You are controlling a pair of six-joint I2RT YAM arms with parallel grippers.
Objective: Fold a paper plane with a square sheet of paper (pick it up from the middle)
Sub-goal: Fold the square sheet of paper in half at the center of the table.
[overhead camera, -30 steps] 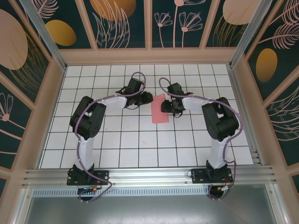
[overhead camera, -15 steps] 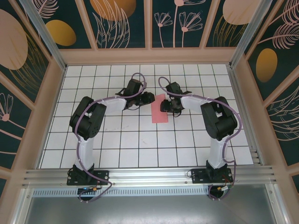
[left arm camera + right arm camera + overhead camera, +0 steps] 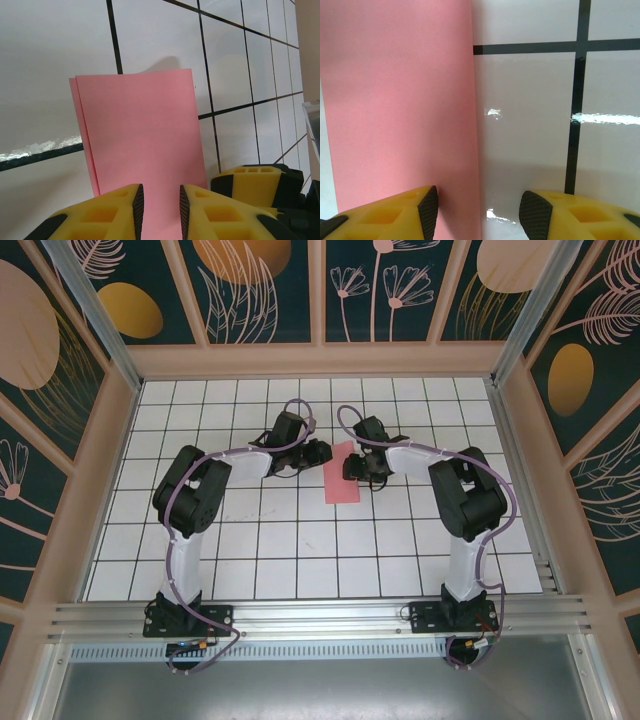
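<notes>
The square sheet of paper [image 3: 145,150] is smooth, matt pink paper. The table [image 3: 530,100] tiles are glossy, showing glare. The left gripper [image 3: 159,205] fingers [image 3: 95,220] look like yellow plastic.

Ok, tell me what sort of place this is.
Probably a robot test cell rather than a home: two black-and-white robot arms bolted to an aluminium rail, a white grid-tiled tabletop bearing one folded salmon-pink paper sheet, all boxed in by dark leaf-patterned wall panels.

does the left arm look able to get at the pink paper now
Likely yes: the left fingers hover at the pink paper's near edge with nothing between, and the right fingers straddle the opposite edge.
</notes>
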